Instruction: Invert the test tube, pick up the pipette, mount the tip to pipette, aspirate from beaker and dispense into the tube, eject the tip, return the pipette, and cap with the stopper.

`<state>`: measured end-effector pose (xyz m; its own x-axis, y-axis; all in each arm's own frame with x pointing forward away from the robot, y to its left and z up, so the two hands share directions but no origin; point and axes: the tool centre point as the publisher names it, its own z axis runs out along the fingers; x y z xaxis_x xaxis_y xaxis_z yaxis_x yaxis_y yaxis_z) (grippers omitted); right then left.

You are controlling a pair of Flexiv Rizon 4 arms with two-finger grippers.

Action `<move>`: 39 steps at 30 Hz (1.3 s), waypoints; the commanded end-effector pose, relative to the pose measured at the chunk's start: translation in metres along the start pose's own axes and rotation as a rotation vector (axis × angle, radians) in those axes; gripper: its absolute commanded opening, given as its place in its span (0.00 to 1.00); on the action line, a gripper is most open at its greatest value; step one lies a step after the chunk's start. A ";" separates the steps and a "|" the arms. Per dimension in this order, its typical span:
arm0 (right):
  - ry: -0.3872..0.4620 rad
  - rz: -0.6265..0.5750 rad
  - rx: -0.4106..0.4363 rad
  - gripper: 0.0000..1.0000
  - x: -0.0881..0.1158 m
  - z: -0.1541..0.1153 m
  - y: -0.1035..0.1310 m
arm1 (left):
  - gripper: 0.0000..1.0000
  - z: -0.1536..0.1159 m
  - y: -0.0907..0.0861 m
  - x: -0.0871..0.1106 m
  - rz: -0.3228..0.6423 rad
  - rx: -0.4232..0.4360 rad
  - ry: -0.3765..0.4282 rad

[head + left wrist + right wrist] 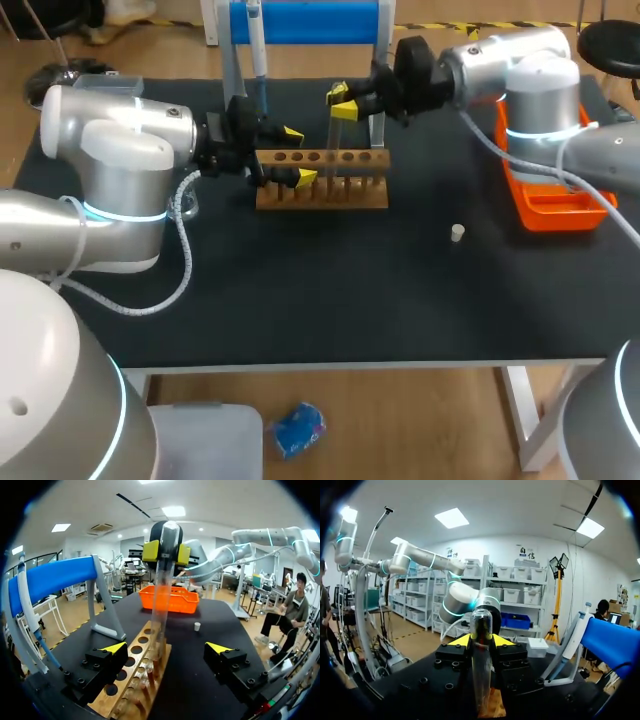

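Above the wooden rack [320, 195], the right end effector [342, 100] clamps the upright test tube [334, 150] near its top. The left end effector [298, 155] stands released, straddling the rack. The stopper [457, 233] lies apart on the tabletop [300, 300].

Both arms are built of rounded silver-grey housings. On the left arm [110, 150] and the right arm [530, 70] a glowing light-blue ring [125, 213] is set around a joint. A white ribbed cable [183, 250] is looped beside the left arm, and a smoother grey cable [480, 132] is run along the right. The left pincer [298, 155] and the right pincer [340, 102] are formed of black blocks studded with dark round screws [80, 681]. Each finger is finished with a bright yellow wedge-shaped tip [114, 647].
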<state>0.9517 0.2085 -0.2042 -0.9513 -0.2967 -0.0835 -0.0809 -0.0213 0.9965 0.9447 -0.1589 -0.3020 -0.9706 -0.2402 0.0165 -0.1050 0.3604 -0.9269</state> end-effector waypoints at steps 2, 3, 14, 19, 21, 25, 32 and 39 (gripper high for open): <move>-0.031 0.063 -0.015 0.00 0.013 -0.006 0.011 | 1.00 0.000 0.000 0.000 -0.001 -0.001 0.000; -0.031 0.077 -0.018 0.00 0.013 -0.008 0.013 | 1.00 0.000 0.000 0.000 -0.001 -0.001 0.000; -0.010 0.404 -0.016 0.00 0.037 -0.035 0.034 | 1.00 -0.016 -0.035 0.015 0.453 -0.005 -0.182; -0.010 0.404 -0.016 0.00 0.037 -0.035 0.034 | 1.00 -0.016 -0.035 0.015 0.453 -0.005 -0.182; -0.010 0.404 -0.016 0.00 0.037 -0.035 0.034 | 1.00 -0.016 -0.035 0.015 0.453 -0.005 -0.182; -0.010 0.404 -0.016 0.00 0.037 -0.035 0.034 | 1.00 -0.016 -0.035 0.015 0.453 -0.005 -0.182; -0.009 0.539 -0.023 0.00 0.037 -0.039 0.033 | 1.00 -0.015 -0.045 0.015 0.814 0.075 -0.269; -0.047 0.957 -0.148 0.00 0.043 -0.049 0.039 | 1.00 -0.018 -0.051 0.019 1.264 0.139 -0.359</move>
<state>0.9261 0.1514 -0.1685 -0.8015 -0.2604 0.5383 0.5380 0.0788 0.8393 0.9309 -0.1685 -0.2402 -0.7382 -0.0915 -0.6683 0.5542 0.4825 -0.6782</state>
